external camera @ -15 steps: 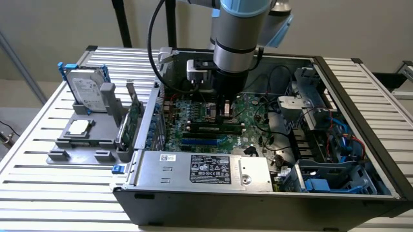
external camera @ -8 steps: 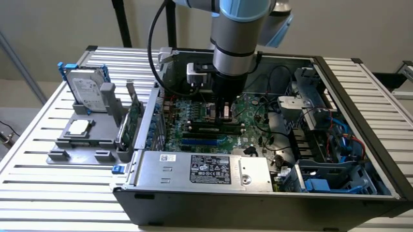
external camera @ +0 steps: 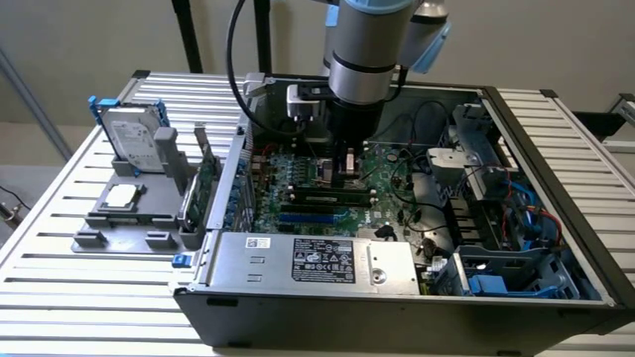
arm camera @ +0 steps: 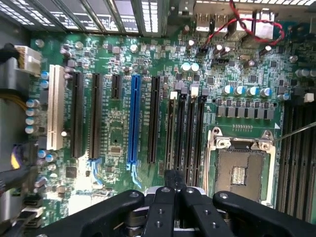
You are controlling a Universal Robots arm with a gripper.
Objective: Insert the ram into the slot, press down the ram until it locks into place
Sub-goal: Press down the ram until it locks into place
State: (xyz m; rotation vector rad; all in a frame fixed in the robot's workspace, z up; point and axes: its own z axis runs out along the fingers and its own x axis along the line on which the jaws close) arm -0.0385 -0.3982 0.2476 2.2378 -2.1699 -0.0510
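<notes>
A: Hanging inside the open computer case (external camera: 516, 297), the end effector (external camera: 349, 167) sits low over the motherboard (external camera: 297, 208), on an arm (external camera: 369, 44) that drops from above. State?

B: Closed and empty. The wrist view shows the black fingers (arm camera: 168, 207) close together, with nothing clamped between them.

A: Item, the ram?

B: A long green stick with dark chips, the ram (external camera: 326, 198), lies along the board just near of the end effector in the exterior view, seemingly in a slot; whether it is locked cannot be told.

A: Item, the slot?

B: Black memory slots (arm camera: 185, 133) run parallel directly ahead of the fingers, between the blue slot (arm camera: 133, 118) and the square metal CPU socket (arm camera: 239, 168).

A: Remaining stock?

B: A grey fixture (external camera: 129, 216) on the slatted tabletop (external camera: 59, 282), at the exterior view's left, carrying a hard drive (external camera: 134, 137) upright; a labelled power supply (external camera: 317, 260) at the case's near side.
</notes>
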